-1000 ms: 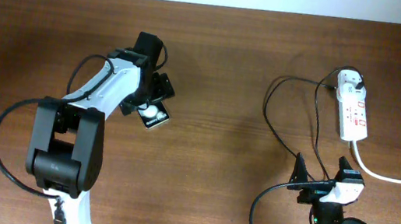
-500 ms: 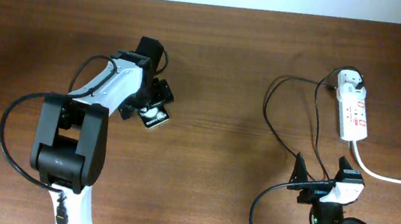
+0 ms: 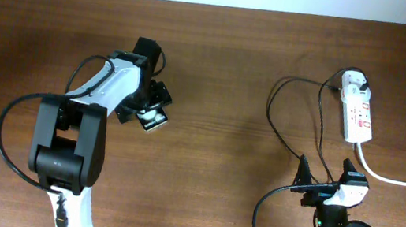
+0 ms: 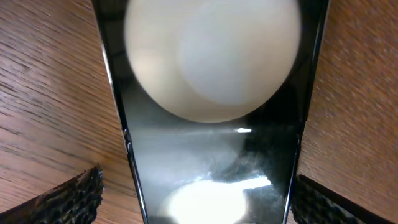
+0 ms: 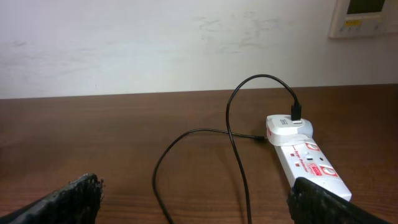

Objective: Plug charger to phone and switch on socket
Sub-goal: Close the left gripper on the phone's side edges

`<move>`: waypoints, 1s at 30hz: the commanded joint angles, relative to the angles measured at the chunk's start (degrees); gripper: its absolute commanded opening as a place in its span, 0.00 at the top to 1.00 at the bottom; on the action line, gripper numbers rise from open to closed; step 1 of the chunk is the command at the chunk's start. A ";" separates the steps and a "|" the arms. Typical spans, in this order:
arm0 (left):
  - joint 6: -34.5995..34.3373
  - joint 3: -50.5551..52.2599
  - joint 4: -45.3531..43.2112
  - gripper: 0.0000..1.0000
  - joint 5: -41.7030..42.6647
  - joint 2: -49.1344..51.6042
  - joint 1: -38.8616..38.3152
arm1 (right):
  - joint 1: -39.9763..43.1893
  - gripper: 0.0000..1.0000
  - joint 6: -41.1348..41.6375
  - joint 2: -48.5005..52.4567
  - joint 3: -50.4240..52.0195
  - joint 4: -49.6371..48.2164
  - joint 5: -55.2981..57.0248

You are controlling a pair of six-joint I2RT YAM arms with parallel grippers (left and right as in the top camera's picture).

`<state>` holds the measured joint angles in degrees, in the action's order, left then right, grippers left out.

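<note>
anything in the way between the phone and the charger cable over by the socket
Nothing visible: only bare table lies between the phone under the left gripper and the charger loop beside the socket.

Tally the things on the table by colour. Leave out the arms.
Black: 2, the phone and the cable
White: 2, the socket with its cord, and the adapter plugged into it
Total: 4

A brown wooden table (image 3: 212,162) meets a white wall (image 5: 155,43) bearing a small white panel (image 5: 364,15).
</note>
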<state>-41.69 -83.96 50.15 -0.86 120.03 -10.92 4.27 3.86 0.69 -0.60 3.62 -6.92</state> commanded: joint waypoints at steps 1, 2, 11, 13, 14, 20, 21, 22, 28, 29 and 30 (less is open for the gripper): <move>-1.16 -0.50 -0.46 0.01 -0.42 1.16 0.59 | -0.50 0.01 -0.24 -0.33 0.28 0.28 -0.11; -1.16 -0.50 -1.16 0.01 -0.44 1.16 0.59 | -0.50 0.01 -0.24 -0.33 0.28 0.28 -0.11; -1.18 -0.50 -5.84 0.01 -2.03 2.93 1.03 | -0.50 0.01 -0.24 -0.33 0.28 0.28 -0.11; -1.16 -0.50 -5.95 0.01 -1.84 4.90 1.01 | -0.50 0.01 -0.24 -0.33 0.28 0.28 -0.11; -1.16 -0.50 -5.60 0.01 -1.88 5.84 1.03 | -0.50 0.01 -0.24 -0.33 0.28 0.28 -0.11; -1.16 -0.42 -5.09 0.07 -1.95 6.62 1.25 | -0.50 0.01 -0.24 -0.33 0.28 0.28 -0.11; -1.16 -0.42 -5.09 0.07 -1.95 6.62 1.25 | -0.50 0.01 -0.24 -0.33 0.28 0.28 -0.11; -1.16 -0.28 -5.14 0.07 -1.95 6.62 1.22 | -0.50 0.01 -0.24 -0.33 0.28 0.28 -0.13; -1.14 1.40 -5.16 0.06 -3.96 6.62 1.22 | -0.50 0.01 -0.24 -0.33 0.28 0.28 -0.11; -1.14 1.42 -5.31 0.07 -3.98 6.62 1.22 | -0.50 0.01 -0.24 -0.33 0.28 0.28 -0.11; -1.14 1.42 -5.35 0.08 -3.96 6.62 1.22 | -0.50 0.01 -0.24 -0.33 0.28 0.28 -0.11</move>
<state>-42.28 -85.73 45.06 -5.23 121.89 -10.37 4.27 3.88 0.69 -0.60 3.62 -6.92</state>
